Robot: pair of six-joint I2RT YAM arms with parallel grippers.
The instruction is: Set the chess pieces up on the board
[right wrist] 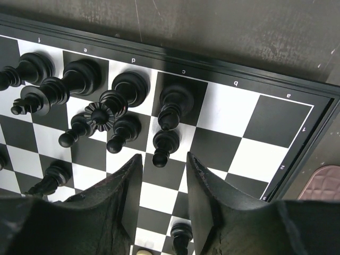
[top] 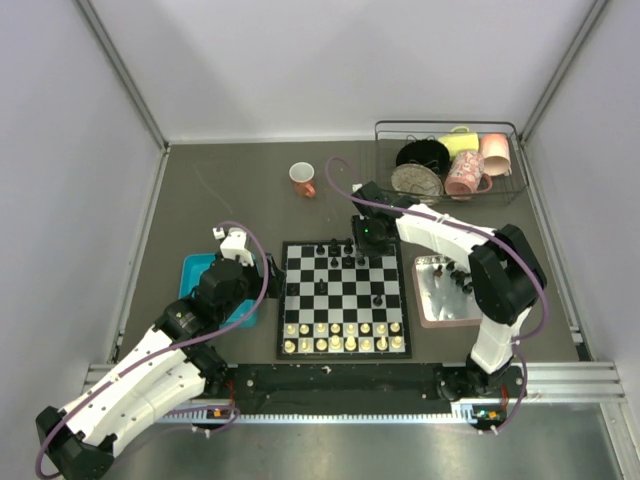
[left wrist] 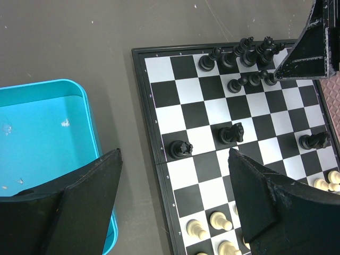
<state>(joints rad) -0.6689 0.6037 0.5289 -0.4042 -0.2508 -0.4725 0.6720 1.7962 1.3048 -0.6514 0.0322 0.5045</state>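
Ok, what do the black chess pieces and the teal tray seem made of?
Black chess pieces: probably moulded plastic, glossy, with bright highlights on their rounded heads. Teal tray: smooth, even colour and rounded rim suggest plastic, though painted metal is possible.

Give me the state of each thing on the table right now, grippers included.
left gripper: open wide, empty.
right gripper: open, empty, over the far rows.
board: partly set.
black chess pieces: some on the board, others in the pink tray.
white pieces: two full near rows.
teal tray: visible part empty.
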